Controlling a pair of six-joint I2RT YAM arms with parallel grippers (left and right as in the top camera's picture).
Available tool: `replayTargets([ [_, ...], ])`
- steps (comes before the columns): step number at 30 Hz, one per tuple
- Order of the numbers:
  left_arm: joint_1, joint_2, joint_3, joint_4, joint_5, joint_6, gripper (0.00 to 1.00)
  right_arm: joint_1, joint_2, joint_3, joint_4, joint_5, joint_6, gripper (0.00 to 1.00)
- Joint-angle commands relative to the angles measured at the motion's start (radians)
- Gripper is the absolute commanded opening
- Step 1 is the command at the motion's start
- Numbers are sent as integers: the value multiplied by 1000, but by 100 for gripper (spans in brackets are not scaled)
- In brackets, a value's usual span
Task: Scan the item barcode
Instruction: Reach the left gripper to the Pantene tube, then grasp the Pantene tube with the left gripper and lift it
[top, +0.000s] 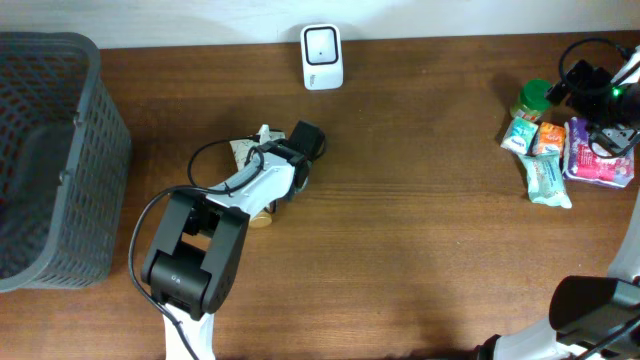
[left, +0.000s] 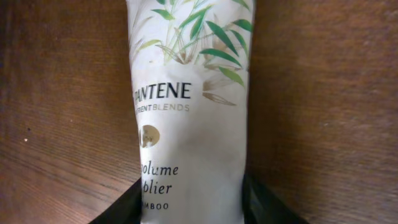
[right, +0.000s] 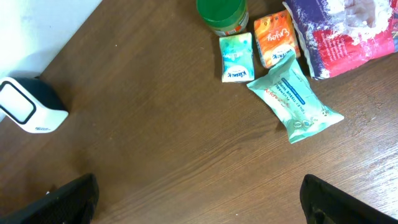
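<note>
Pantene tube lies flat on the counter, printed face up, its lower end between the fingers of the left end effector. The two dark fingers sit against either edge of the tube, so the left end effector looks almost clamped on it, and the tube is not yet lifted off the wood. No barcode shows on the upper face. I judge it sits on the underside or near the hidden end.

The step in hand, as I read it, is a shift of the tube: the grasp is still closing and the release is yet to come. The next move calls for shifting the tube to the right and letting it go on the counter; the white scanner stands well beyond the left end effector near the far edge. A soft tube may flex in the grip, so a steady hold matters.

The right end effector hangs with its fingers wide apart and empty. Ahead of it lie a wipes pack, small tissue packs and a green-lidded jar.
</note>
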Motion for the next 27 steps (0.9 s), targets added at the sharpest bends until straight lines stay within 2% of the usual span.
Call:
replayTargets([
  [1,6,30,-43,-22,38,33,16,5,3,-3,0,-9,2,99],
  [3,7,29,-11,-68,66,53,0,5,3,-3,0,-9,2,99],
  [5,7,28,51,-133,129,52,0,5,3,-3,0,-9,2,99],
  [7,7,11,196,-249,293,52,0,5,3,-3,0,-9,2,99],
  [9,7,-5,312,-319,498,53,0,5,3,-3,0,-9,2,99],
  [10,10,-6,375,-328,692,76,2,5,3,-3,0,-9,2,99],
  [11,10,-6,380,-303,829,106,4,5,3,-3,0,-9,2,99],
  [13,6,-1,350,-283,986,124,4,5,3,-3,0,-9,2,99],
  [16,20,50,287,-276,1032,153,5,5,3,-3,0,-9,2,98],
  [18,41,66,272,-278,896,223,31,5,3,-3,0,-9,2,99],
  [19,42,66,272,-285,845,281,48,5,3,-3,0,-9,2,99],
  [20,42,66,277,-291,846,325,59,5,3,-3,0,-9,2,99],
  [22,44,66,340,-344,846,374,63,5,3,-3,0,-9,2,99],
  [24,39,65,502,-458,846,458,67,5,3,-3,0,-9,2,99],
  [27,6,65,715,-599,859,516,69,5,3,-3,0,-9,2,99],
])
